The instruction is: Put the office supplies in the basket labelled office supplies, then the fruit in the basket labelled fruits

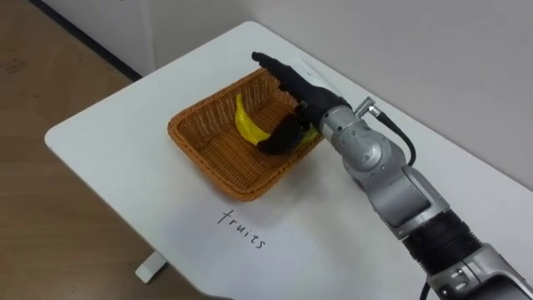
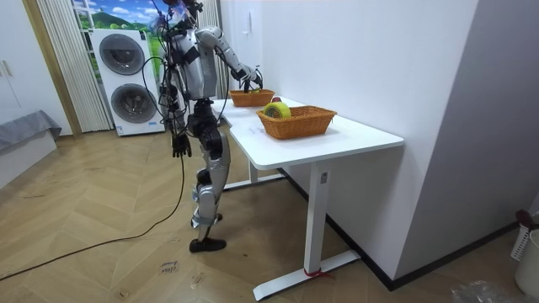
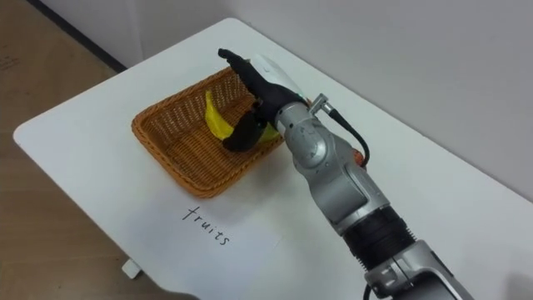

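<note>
We judge the fruit half of the job to be well along. The banana (image 1: 244, 123) lies inside the wicker fruit basket (image 1: 212, 154), directly under the right hand (image 1: 304, 96). That hand is spread wide. Its fingers (image 1: 271, 65) are stretched straight out over the basket's far rim, and the thumb (image 1: 279, 137) is bent down so that its tip is on or just beside the banana's near end. Nothing is pinched between thumb and fingers, so we take the banana to be lying free and not gripped, though whether the thumb tip touches it is hard to say. On the wrist side of the fingers, past the basket's near rim, a handwritten label (image 1: 241, 229) sits on the white table (image 1: 108, 142), and we see nothing loose lying around it. In the room view the robot stands at the table's long edge and the left hand (image 2: 181, 147) hangs by its side, too small for us to tell its state. A second basket (image 2: 296, 123) stands well apart from the fingers, nearer that camera. It holds a rounded yellow-green thing (image 2: 276, 109) that we cannot identify. We cannot tell whether other items are left to sort.
</note>
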